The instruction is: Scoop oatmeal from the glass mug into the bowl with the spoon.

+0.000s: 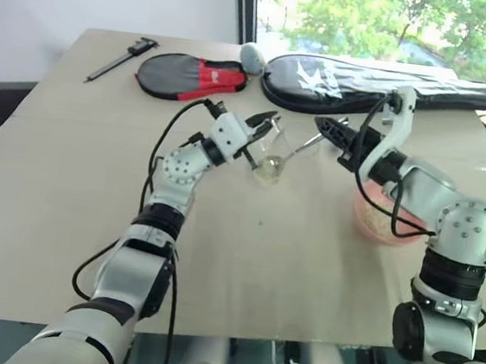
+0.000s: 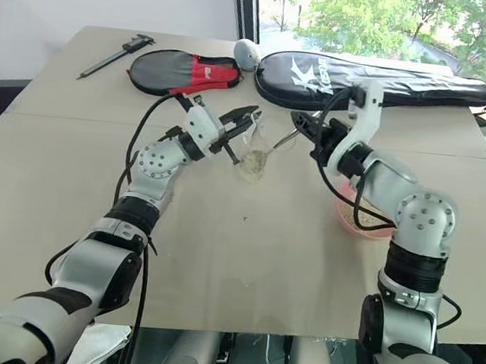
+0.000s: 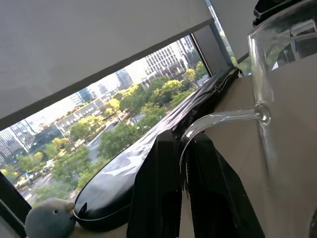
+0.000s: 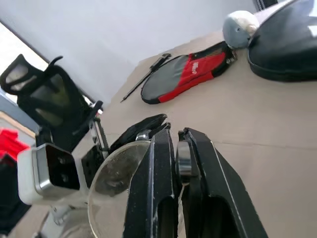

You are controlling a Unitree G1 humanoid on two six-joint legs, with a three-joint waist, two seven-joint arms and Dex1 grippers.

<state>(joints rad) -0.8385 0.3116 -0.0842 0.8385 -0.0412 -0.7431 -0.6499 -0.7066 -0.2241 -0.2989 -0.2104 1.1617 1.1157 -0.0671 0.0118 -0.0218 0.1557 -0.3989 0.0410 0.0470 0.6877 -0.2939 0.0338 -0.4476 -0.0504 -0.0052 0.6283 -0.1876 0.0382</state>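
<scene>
Holding the glass mug (image 1: 270, 154) up off the table by its handle, the left gripper (image 1: 261, 129) is clamping tight and tipping it toward the right gripper (image 1: 325, 126), which is pinching the spoon (image 1: 303, 149) by its handle end. The spoon's long axis is slanting down and toward the left arm, so its little bowl is sitting inside the mug in what's left of the oatmeal (image 1: 267, 172), a thin pale layer at the bottom. The bowl (image 1: 377, 218), salmon-pink with some oats already in it, is sitting on the table under the right forearm, so I'm guessing the spoon needs to be coming back that way.
</scene>
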